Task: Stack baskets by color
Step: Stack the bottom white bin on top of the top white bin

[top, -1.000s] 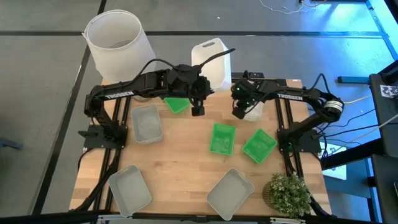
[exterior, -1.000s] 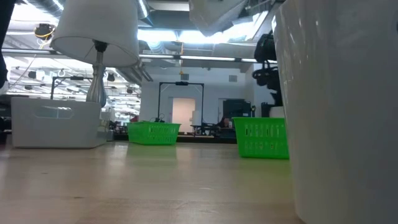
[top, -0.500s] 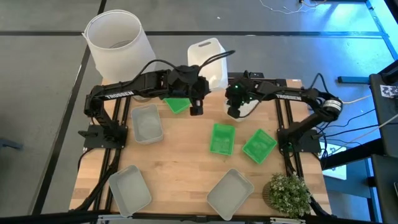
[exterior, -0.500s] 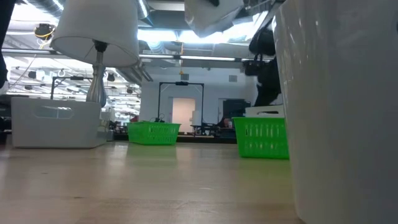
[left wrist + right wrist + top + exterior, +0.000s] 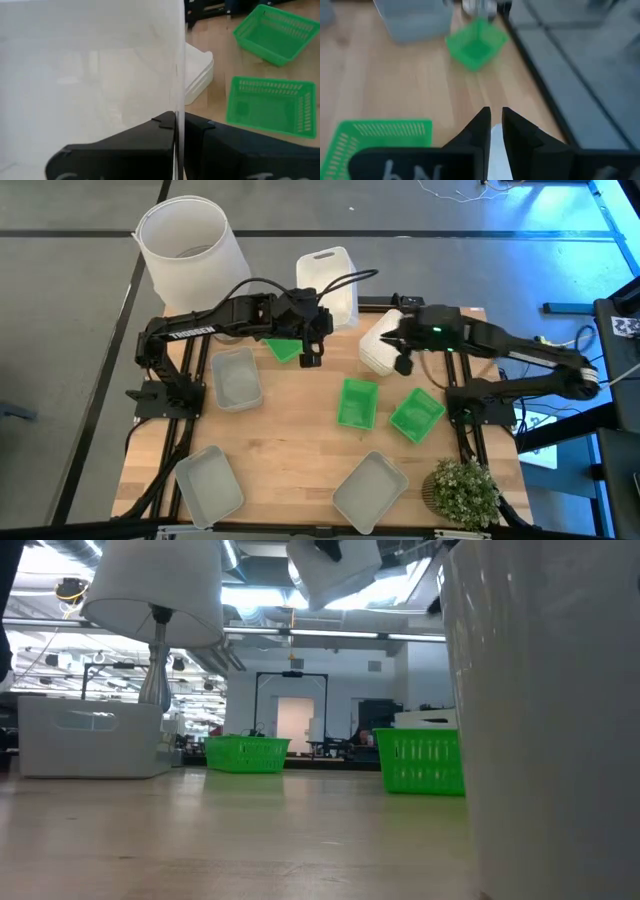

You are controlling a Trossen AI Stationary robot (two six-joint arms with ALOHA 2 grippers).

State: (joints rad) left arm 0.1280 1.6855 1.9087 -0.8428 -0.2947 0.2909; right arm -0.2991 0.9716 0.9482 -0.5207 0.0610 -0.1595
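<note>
Left gripper [image 5: 311, 360] clamped on a white basket [image 5: 326, 280], held up over the desk's [image 5: 290, 460] far edge. Right gripper [image 5: 403, 366] is up clear of the white stack [image 5: 378, 350] (two baskets) resting near the desk's far edge.

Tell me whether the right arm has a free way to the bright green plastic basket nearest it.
Probably yes: the right gripper is clear of the white basket stack; the green basket lies uncovered.

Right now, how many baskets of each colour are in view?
green baskets: 3
grey baskets: 3
white baskets: 3 (one held aloft, two apparently stacked)
Total: 9
</note>
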